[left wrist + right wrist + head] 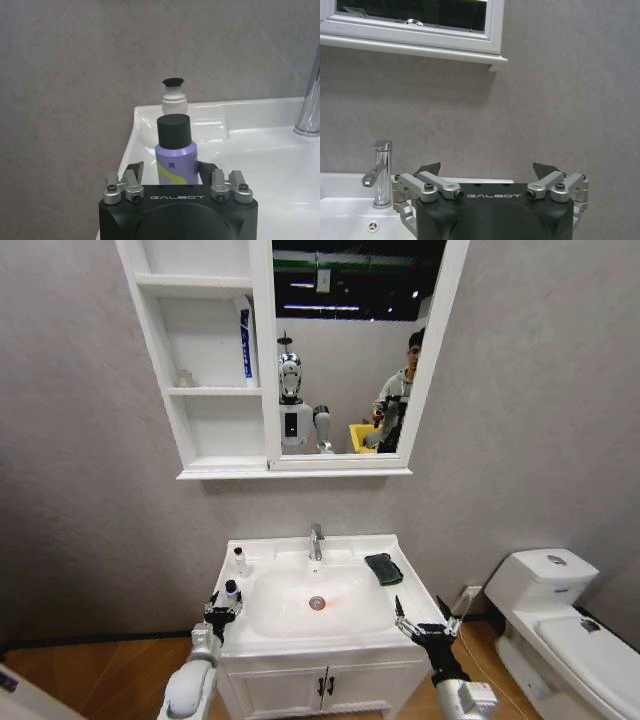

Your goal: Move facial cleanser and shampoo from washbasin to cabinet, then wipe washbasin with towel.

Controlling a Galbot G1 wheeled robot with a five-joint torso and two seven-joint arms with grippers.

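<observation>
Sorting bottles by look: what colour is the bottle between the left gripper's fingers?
Lilac with a yellow-green patch and black cap: the bottle, clearest in the left wrist view.

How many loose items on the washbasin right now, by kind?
Bottles: 2 (purple bottle with black cap between the open left gripper fingers; small white bottle with black cap behind it at the back corner)
Towels: 1 (dark towel on the rim right of the tap)
Total: 3 on the washbasin
Right gripper open, at the front right corner.
</observation>
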